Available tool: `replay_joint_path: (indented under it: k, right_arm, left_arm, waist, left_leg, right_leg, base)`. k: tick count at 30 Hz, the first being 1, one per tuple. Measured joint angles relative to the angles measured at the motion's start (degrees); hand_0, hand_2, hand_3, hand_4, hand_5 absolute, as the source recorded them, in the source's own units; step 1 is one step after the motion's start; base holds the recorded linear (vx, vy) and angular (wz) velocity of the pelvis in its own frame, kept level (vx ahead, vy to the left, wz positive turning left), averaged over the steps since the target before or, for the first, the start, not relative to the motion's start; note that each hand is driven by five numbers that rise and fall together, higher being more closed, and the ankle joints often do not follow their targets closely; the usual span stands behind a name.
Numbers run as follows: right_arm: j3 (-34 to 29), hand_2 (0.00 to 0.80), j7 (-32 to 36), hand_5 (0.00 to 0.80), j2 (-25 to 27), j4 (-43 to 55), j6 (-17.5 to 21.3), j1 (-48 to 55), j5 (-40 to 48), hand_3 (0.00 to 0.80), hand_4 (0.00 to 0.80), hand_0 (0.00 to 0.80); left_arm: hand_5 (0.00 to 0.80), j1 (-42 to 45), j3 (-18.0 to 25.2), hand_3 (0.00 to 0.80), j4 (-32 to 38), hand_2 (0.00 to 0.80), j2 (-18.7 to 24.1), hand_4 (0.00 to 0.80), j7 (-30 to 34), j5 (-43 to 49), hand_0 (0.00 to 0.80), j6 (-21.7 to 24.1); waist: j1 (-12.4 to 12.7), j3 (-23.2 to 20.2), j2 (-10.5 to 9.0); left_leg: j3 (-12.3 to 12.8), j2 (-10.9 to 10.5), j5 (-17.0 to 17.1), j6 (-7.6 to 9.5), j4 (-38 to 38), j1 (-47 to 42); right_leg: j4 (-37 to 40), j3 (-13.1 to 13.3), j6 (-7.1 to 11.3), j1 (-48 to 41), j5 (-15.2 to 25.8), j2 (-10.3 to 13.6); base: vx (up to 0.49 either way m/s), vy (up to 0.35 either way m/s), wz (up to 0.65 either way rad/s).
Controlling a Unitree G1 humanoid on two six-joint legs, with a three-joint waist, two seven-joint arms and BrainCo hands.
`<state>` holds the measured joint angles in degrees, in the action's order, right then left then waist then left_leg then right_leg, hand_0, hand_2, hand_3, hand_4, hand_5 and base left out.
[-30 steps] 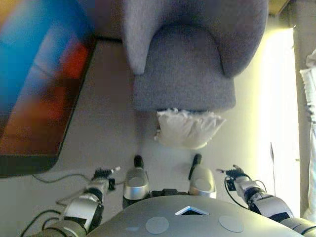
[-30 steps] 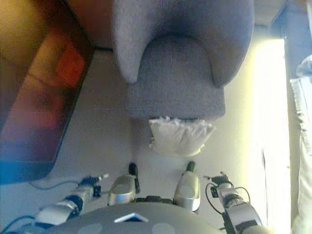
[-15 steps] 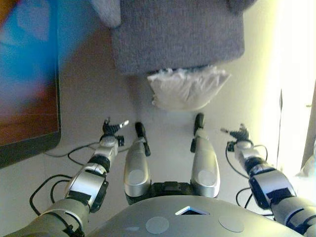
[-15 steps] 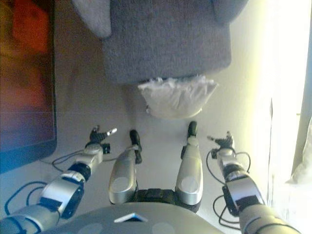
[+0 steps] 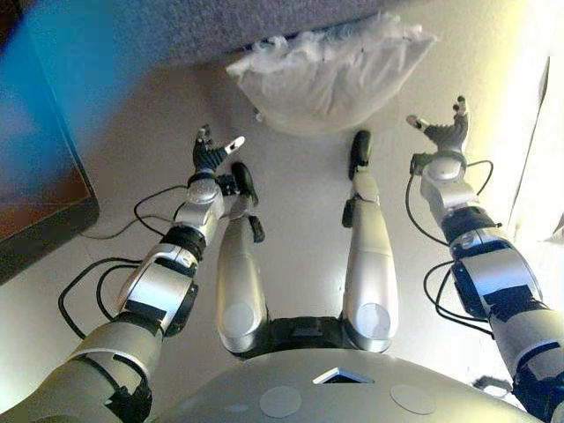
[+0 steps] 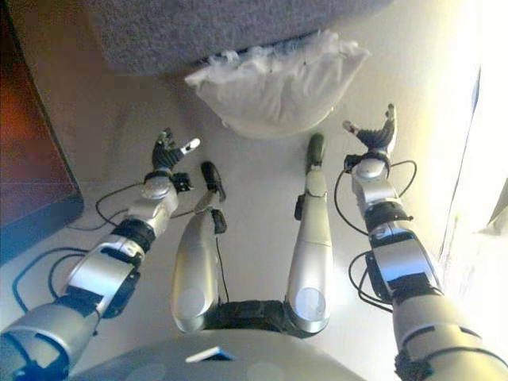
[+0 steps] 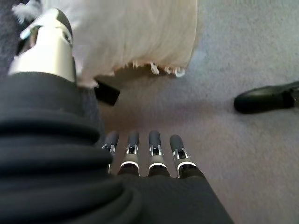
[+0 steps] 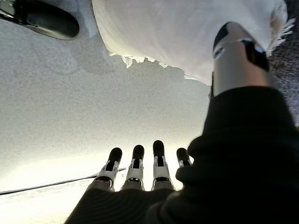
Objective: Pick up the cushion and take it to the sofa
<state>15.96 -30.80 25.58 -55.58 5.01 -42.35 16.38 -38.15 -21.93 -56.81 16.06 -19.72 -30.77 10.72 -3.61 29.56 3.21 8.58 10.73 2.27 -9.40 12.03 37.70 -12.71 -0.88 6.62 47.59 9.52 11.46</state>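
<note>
**Both hands open and short of the cushion on the floor**

From the left eye view, the white cushion [image 5: 330, 77] lies on the pale floor [image 5: 300, 211], its far edge against the base of the grey sofa [image 5: 203, 26]. The left hand [image 5: 211, 154] hangs over the floor near the cushion's left corner, fingers spread and holding nothing. The right hand [image 5: 445, 132] hangs off the cushion's right corner, fingers likewise spread and empty. A dark-framed screen [image 5: 35, 176] stands well off to the left.

The right eye view shows the same layout: cushion between the two hands, neither hand touching it.

In the left wrist view the fingers [image 7: 154, 140] lie straight in a row above bare floor, the thumb [image 7: 46, 42] raised apart from them, and the fringed edge of the cushion sits just beyond. A small dark block [image 7: 107, 93] shows under that edge; it may be a sofa foot, though the view is too tight to be sure.

The right wrist view gives the mirror picture: straight fingers [image 8: 135, 163], thumb [image 8: 238, 56] held wide, the cushion's frayed hem past them.

The risks I judge from here: the cushion is soft and limp, so a squeeze on one corner only could let it sag and slip out. Pushing in unevenly could shove it further under the sofa edge instead of trapping it, and the fringe could catch on a fingertip
</note>
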Motion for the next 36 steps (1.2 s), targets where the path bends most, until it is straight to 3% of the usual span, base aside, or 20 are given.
replay_joint_path:
  k: [4,7,11,14,18,21,26,36]
  right_arm:
    - [2.7,0.000,-1.9,0.000,0.2,2.3,0.5,-5.7,0.4,0.000,0.000,0.000]
    - [3.0,0.000,-3.6,0.000,0.5,8.0,2.8,-5.7,-0.9,0.000,0.000,0.000]
    - [3.3,0.000,-6.6,0.000,0.9,18.1,2.6,-2.0,-1.9,0.000,0.000,0.000]
    - [3.7,0.000,-6.5,0.000,2.3,20.8,1.9,-1.6,-2.8,0.000,0.000,0.000]
    - [4.3,0.000,-7.1,0.000,4.7,19.1,3.2,-2.4,-2.8,0.000,0.000,0.000]
    - [5.4,0.000,-7.8,0.000,4.0,16.4,3.7,-6.4,-2.7,0.000,0.000,0.000]
    - [6.1,0.000,-6.9,0.000,4.1,13.6,3.7,-14.5,1.7,0.000,0.000,0.000]
    - [7.6,0.000,-1.9,0.000,3.8,8.8,4.6,-19.9,12.0,0.000,0.000,0.000]
  left_arm:
    - [0.000,-4.6,-1.7,0.000,1.0,0.000,0.6,0.000,-0.2,-0.5,0.000,0.2]
    - [0.000,-5.9,-1.7,0.000,5.0,0.000,1.0,0.000,-1.7,-0.5,0.000,1.6]
    - [0.000,-6.4,-1.7,0.000,10.4,0.000,1.9,0.000,-5.3,-0.3,0.000,1.8]
    - [0.000,-9.7,-2.7,0.000,9.9,0.000,7.8,0.000,-4.7,-2.1,0.000,-0.8]
    - [0.000,-11.9,-1.5,0.000,7.5,0.000,9.8,0.000,-4.6,-2.7,0.000,5.7]
    - [0.000,-14.3,-1.5,0.000,5.6,0.000,7.5,0.000,-4.2,-4.1,0.000,8.2]
    - [0.000,-20.3,-1.5,0.000,2.4,0.000,7.7,0.000,-1.4,-7.9,0.000,8.5]
    - [0.000,-26.4,-1.6,0.000,0.1,0.000,9.1,0.000,2.5,-11.8,0.000,7.0]
  waist:
    - [-0.1,0.0,0.00]
    - [-0.1,0.0,-0.04]
    - [-0.5,0.0,-0.10]
    - [-1.8,0.0,-0.21]
    - [-2.0,0.0,-0.36]
    - [-1.8,-0.1,-1.02]
    - [-1.8,0.0,-1.57]
    - [-1.0,0.0,-2.37]
  left_leg:
    - [-2.5,0.0,0.2,-0.27,-0.3,3.7]
    - [-2.7,0.0,0.3,-0.51,-0.4,6.1]
    - [-2.9,0.0,0.6,-0.97,-0.4,9.2]
    - [-2.7,-0.2,0.8,-1.19,0.2,11.1]
    - [-3.6,0.2,0.6,-1.40,1.4,13.3]
    - [-4.5,0.6,0.6,-1.35,2.5,16.2]
    - [-6.0,1.3,0.6,-1.42,4.8,21.7]
    - [-7.8,1.3,1.1,-2.21,7.1,28.7]
  right_leg:
    - [-0.7,0.0,-0.35,4.3,0.2,-0.5]
    - [-1.6,0.1,-0.60,7.1,0.0,-0.6]
    - [-1.9,0.2,-0.64,10.4,0.0,-0.7]
    - [-3.0,0.4,-0.71,12.7,-0.1,-0.5]
    - [-4.3,0.3,-1.15,14.8,-0.3,-0.8]
    - [-5.8,0.1,-1.68,17.7,-0.5,-1.2]
    - [-7.2,-1.0,-2.50,22.0,-0.3,-1.7]
    - [-8.1,-2.2,-2.86,27.2,0.0,-1.3]
  base:
    - [-0.015,-0.021,-0.03]
    - [-0.017,-0.014,0.01]
    - [0.027,0.003,0.02]
    - [0.014,0.081,0.02]
    - [-0.008,-0.075,-0.02]
    - [0.008,-0.052,0.04]
    - [-0.002,-0.027,0.05]
    - [-0.025,-0.026,0.06]
